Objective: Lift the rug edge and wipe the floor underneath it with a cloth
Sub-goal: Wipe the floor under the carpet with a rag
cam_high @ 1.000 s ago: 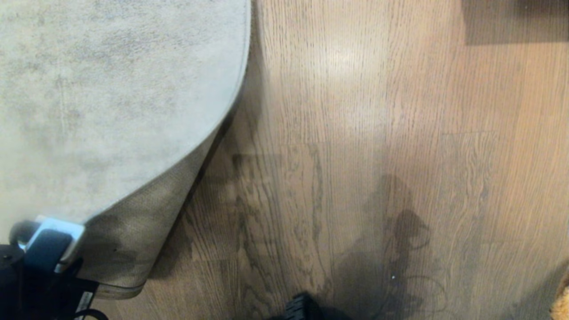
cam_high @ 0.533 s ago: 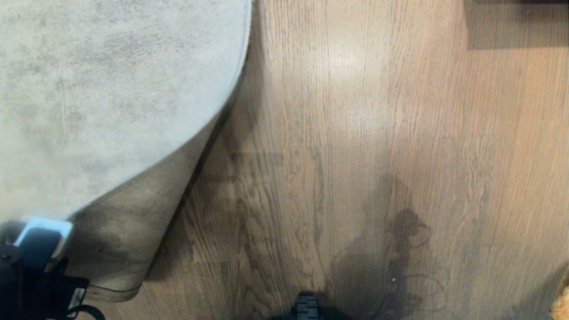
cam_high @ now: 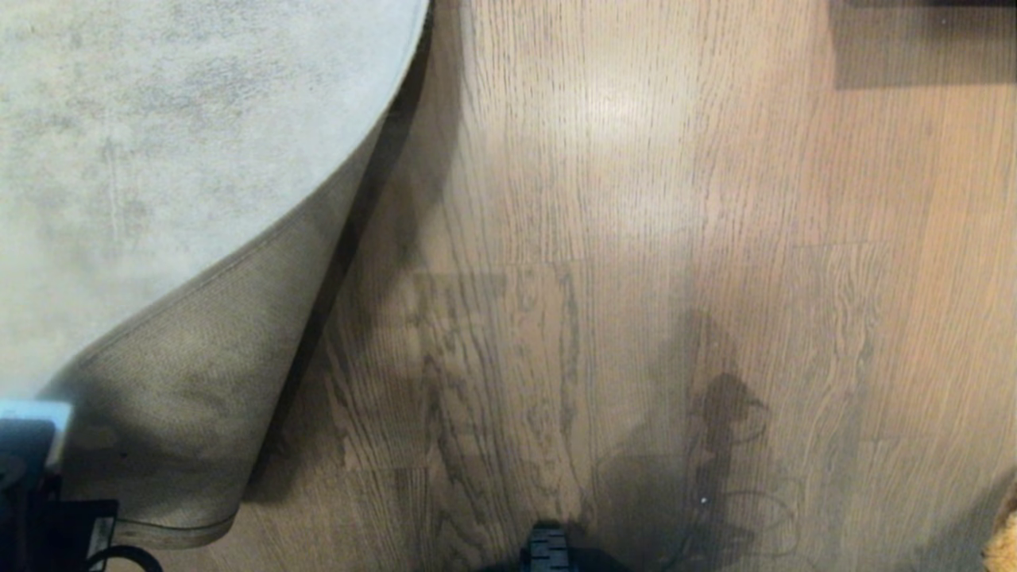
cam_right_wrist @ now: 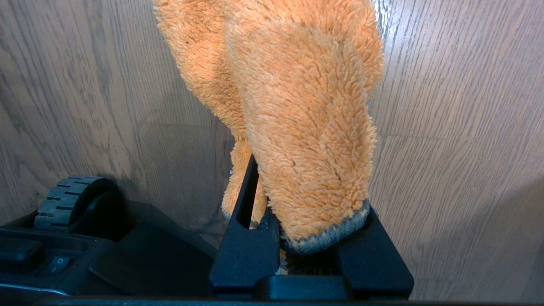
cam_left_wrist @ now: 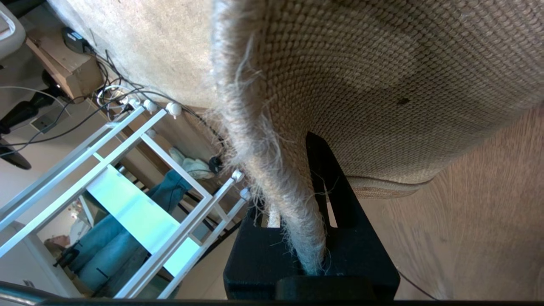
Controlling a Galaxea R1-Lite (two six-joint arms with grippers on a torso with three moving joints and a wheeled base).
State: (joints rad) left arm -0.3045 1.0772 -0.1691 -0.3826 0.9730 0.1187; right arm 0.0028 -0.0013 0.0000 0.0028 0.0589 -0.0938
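Observation:
The pale grey rug (cam_high: 175,143) covers the left of the head view. Its near corner is peeled back, so the woven brownish backing (cam_high: 183,397) shows. My left gripper (cam_high: 28,445) sits at the lower left edge, shut on the rug edge (cam_left_wrist: 293,212), whose frayed border runs between the black fingers (cam_left_wrist: 329,182). Bare wood floor (cam_high: 596,278) lies beside the raised corner. My right gripper (cam_right_wrist: 289,182) hangs low over the floor (cam_right_wrist: 459,127), shut on the orange-tan cloth (cam_right_wrist: 297,106) with its grey hem. Only a sliver of the cloth (cam_high: 1003,544) shows in the head view.
A dark block (cam_high: 922,40) stands at the far right on the floor. The robot's base (cam_high: 548,550) pokes in at the bottom centre, and its wheel (cam_right_wrist: 70,197) is close to my right gripper. A white metal rack (cam_left_wrist: 140,140) and cables stand beyond the rug.
My left gripper has moved further left with the rug edge. The corner is peeled back more, showing more backing and uncovering more floor. The right arm has not moved.

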